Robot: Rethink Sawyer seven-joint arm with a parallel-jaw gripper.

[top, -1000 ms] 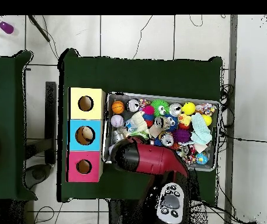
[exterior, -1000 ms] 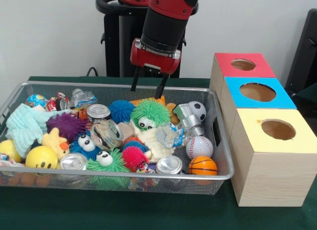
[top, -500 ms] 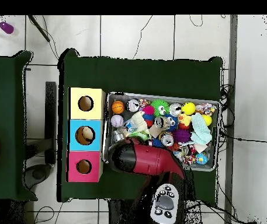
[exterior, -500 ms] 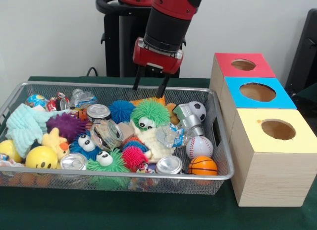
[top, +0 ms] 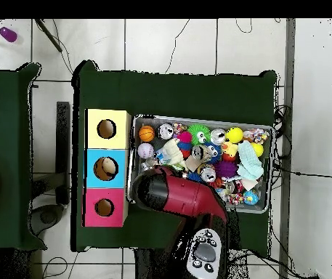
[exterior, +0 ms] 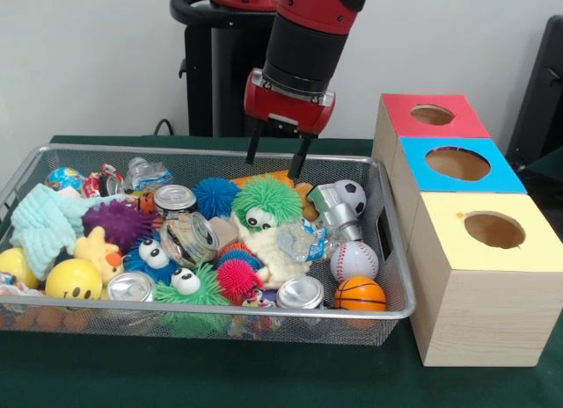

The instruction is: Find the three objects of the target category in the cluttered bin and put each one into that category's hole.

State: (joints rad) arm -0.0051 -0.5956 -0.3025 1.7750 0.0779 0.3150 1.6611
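Three boxes point(exterior: 475, 250) stand right of the bin point(exterior: 387, 289) (front view), touching it.

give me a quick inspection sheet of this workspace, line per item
surface: dark green table cloth, bare in front of the bin
bin: silver mesh bin packed full of toys
bottles: one crumpled clear bottle mid-bin beside the baseball; another clear bottle at the far rim; a third not made out
hole: round hole in the blue-topped box, between the red and yellow boxes
clutter: silver cans, spiky balls, green fuzzy toy, small basketball, mint cloth
gripper: gripper open and empty, above the bin's far side
cables: black cables on the floor beside the table
surroundings: white tiled floor, second green table with coloured items
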